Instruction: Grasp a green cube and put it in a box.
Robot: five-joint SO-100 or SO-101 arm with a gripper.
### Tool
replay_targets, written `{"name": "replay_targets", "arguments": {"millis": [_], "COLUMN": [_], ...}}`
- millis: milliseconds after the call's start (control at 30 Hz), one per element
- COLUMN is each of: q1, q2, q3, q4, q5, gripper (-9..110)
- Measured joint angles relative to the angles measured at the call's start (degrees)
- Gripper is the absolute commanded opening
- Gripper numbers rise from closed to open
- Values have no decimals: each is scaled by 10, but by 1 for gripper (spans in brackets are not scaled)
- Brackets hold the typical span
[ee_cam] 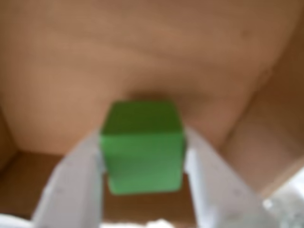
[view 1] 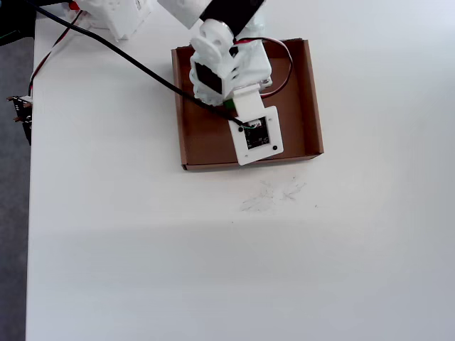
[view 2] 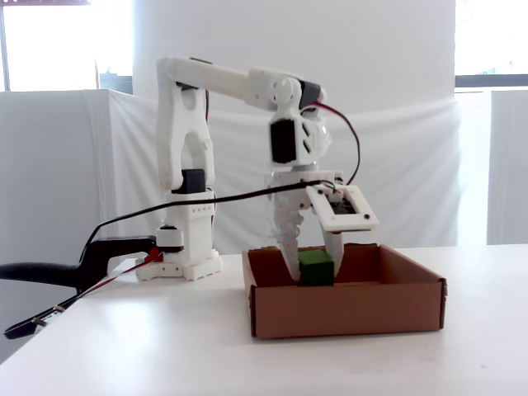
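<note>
Wrist view shows the green cube [ee_cam: 141, 147] clamped between the gripper [ee_cam: 142, 164] fingers, with the cardboard box [ee_cam: 142, 57] floor just beneath it.

1. The arm [view 2: 239, 82] is white plastic throughout, with boxy links and black motor blocks at the joints.
2. Red and black cables [view 2: 342, 124] loop along it.
3. A flat white square camera plate [view 1: 256, 135] has corner screws.
4. The gripper [view 2: 312, 262] has pale, tapering fingers [ee_cam: 66, 190].
</note>
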Motion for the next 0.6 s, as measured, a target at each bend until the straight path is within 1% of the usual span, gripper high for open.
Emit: {"name": "replay_targets", "arguments": {"millis": [67, 100, 233, 433, 600], "q1": [-1, -3, -3, -3, -3], "q2": [1, 1, 1, 1, 1], "q3": [9, 31, 40, 44, 44], "q4": [-9, -30, -39, -40, -36], "q5": [0, 2, 2, 2, 2], "gripper": [19, 19, 20, 22, 27]}}
